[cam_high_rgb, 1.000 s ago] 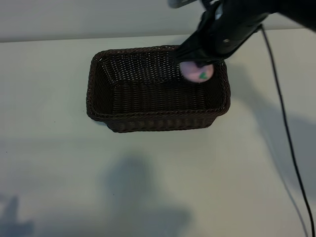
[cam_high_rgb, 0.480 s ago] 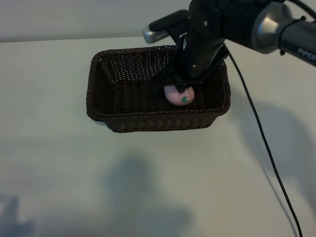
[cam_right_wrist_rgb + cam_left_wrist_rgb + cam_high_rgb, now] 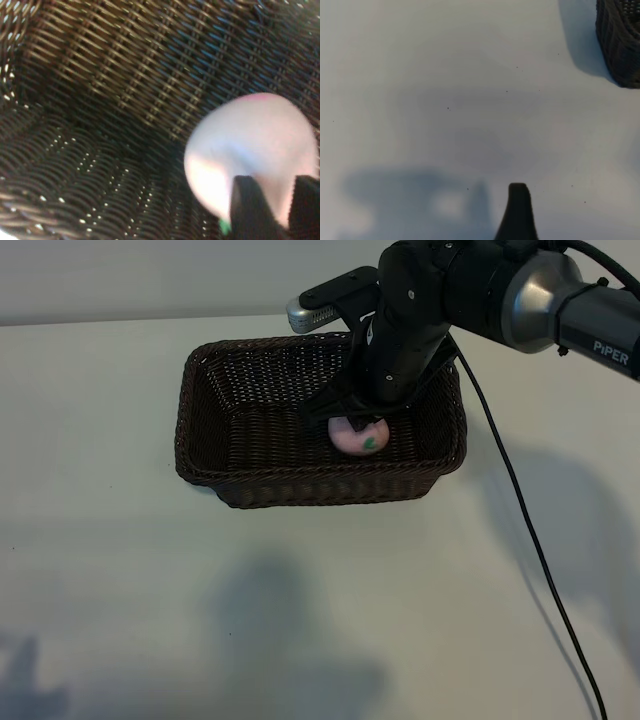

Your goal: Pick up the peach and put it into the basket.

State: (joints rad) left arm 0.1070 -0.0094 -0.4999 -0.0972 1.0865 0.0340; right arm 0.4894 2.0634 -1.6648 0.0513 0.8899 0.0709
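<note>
right gripper (image 3: pixel 352 420): low inside basket (image 3: pixel 200 455), jaws part open around peach (image 3: pixel 358 436), grip unclear | peach: near the basket floor, right half | handling: looks light, smooth, rolls easily; pinch across middle | left gripper: open, parked over table (image 3: pixel 445 75)

Peach (image 3: pixel 358 435) now lower inside basket (image 3: pixel 200 430)

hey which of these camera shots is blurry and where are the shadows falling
Right wrist view: the peach is soft and out of focus, though the basket weave is sharper. Exterior view: soft grey shadows lie on the table, in front of the basket and to its right. Left wrist view: a dim shadow crosses the table, darkest beside the basket's corner.
</note>
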